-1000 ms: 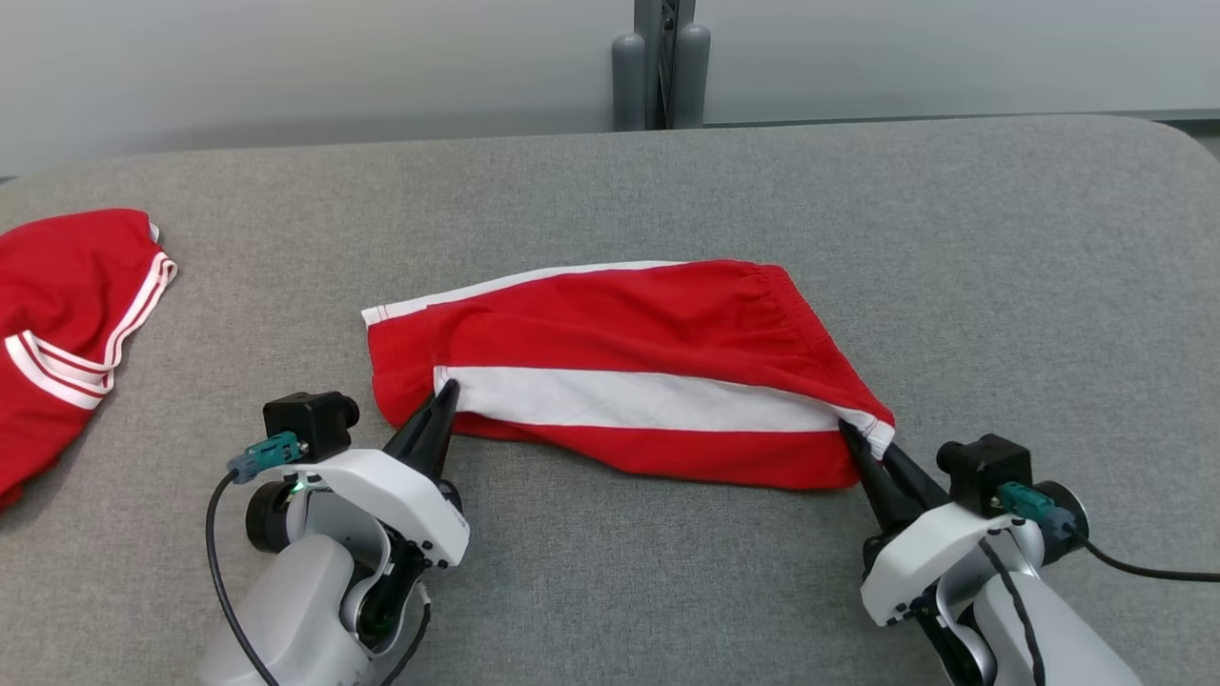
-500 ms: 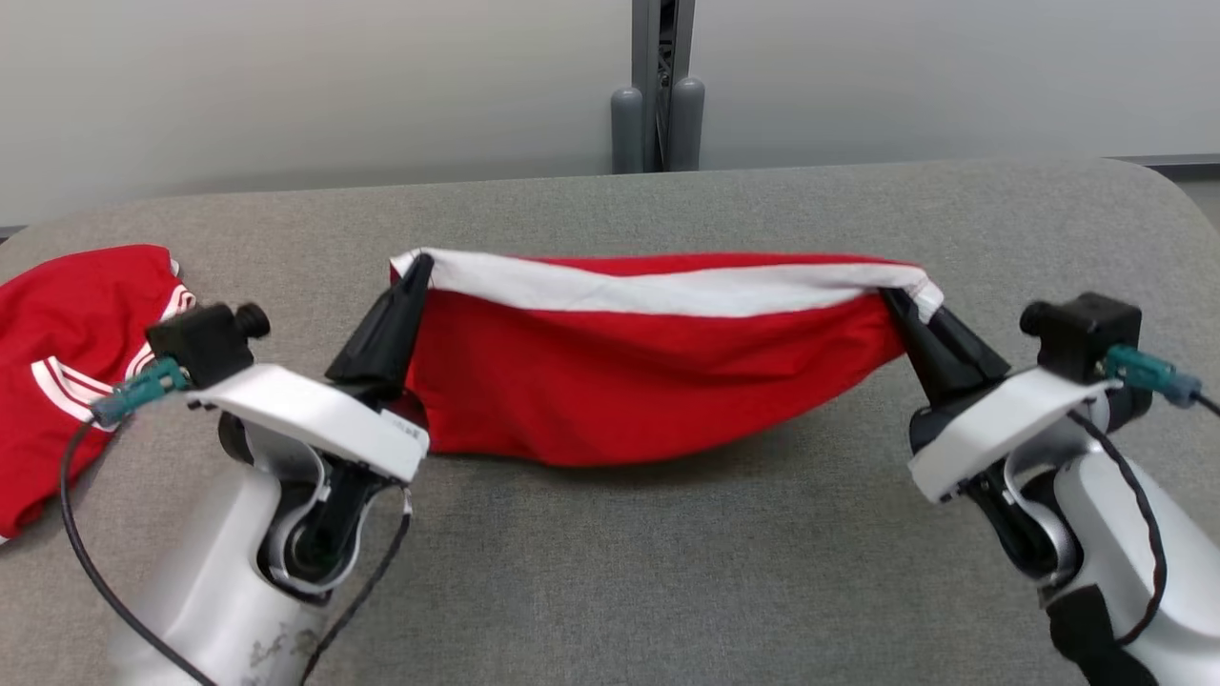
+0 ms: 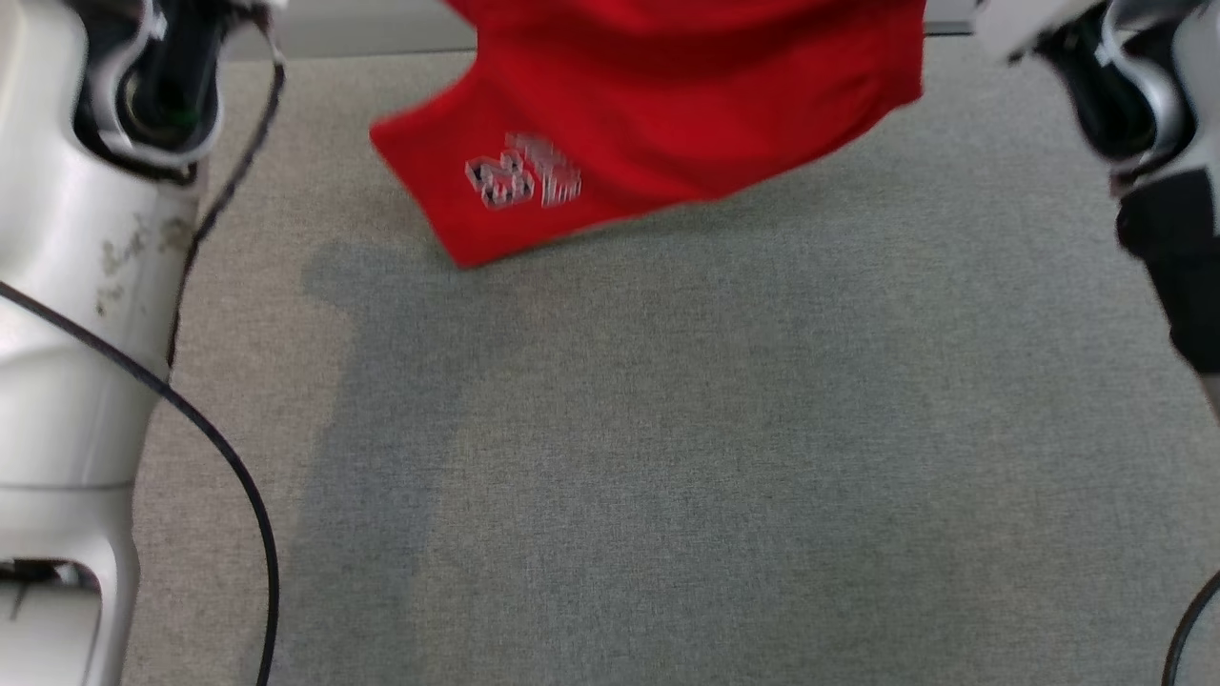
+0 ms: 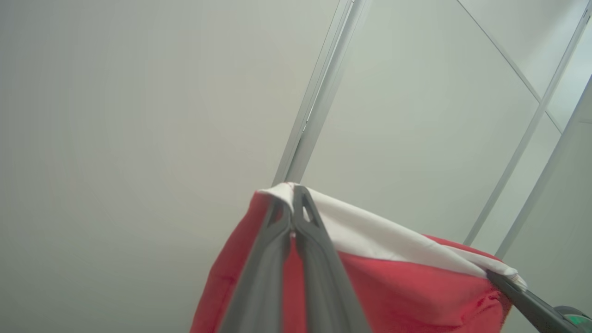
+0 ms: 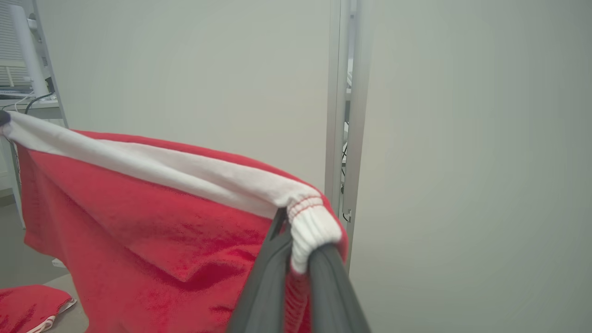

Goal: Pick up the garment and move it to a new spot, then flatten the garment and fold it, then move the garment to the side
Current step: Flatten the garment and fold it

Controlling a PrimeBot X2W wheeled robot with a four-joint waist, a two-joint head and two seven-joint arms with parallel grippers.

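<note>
The garment (image 3: pixel 667 114) is a pair of red shorts with a white side stripe and a white printed number. It hangs in the air over the grey table (image 3: pixel 667 457), stretched between both grippers. In the left wrist view my left gripper (image 4: pixel 292 196) is shut on one white corner of the garment (image 4: pixel 393 282). The right gripper's finger (image 4: pixel 522 296) grips the far corner there. My right gripper (image 5: pixel 296 236) is shut on the gathered waistband end of the garment (image 5: pixel 138 222). The head view has my left forearm (image 3: pixel 76 238) and right arm (image 3: pixel 1144 95) at its edges.
A second red garment with white stripes (image 5: pixel 27 305) lies on the table, low on the left of the right wrist view. A pale wall with a metal post (image 5: pixel 344 115) stands behind the table. A desk with a monitor (image 5: pixel 23 51) is far off on the left.
Both arms have lifted the garment off the table and raised it high, so it now hangs free. The head view has shifted downward over the table.
</note>
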